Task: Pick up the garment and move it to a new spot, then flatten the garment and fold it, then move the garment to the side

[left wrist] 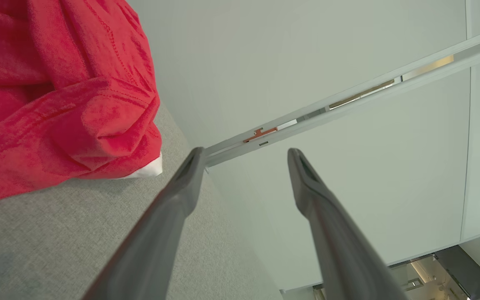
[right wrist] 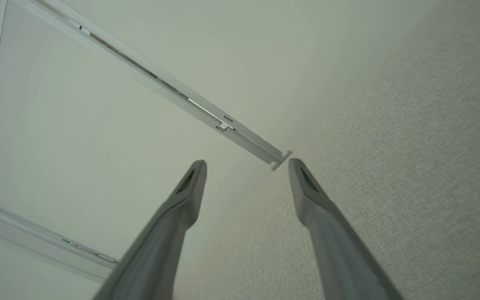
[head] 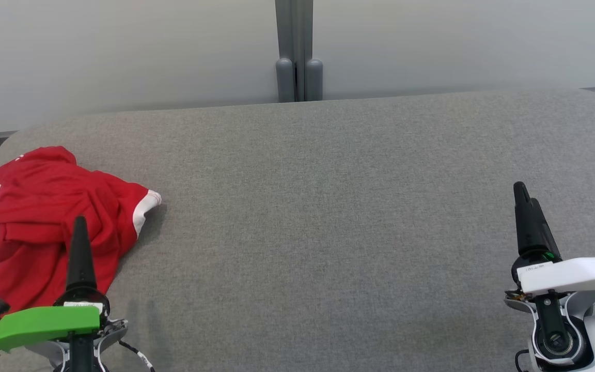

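The garment (head: 49, 217) is a red shirt with white trim and a white label, lying crumpled at the far left of the grey padded surface (head: 328, 206). My left gripper (head: 79, 227) hovers over the garment's near right part, above the cloth. In the left wrist view the left gripper (left wrist: 246, 156) stands open with nothing between its fingers, and the red garment (left wrist: 56, 91) lies to their left. My right gripper (head: 527, 199) hovers at the lower right, far from the garment. The right wrist view has the right gripper (right wrist: 246, 164) open and empty.
A pale wall runs behind the grey surface, with a grey upright post (head: 297, 51) at its middle. The surface's rounded far left corner and left edge lie close to the garment. Grey fabric stretches wide between the two grippers.
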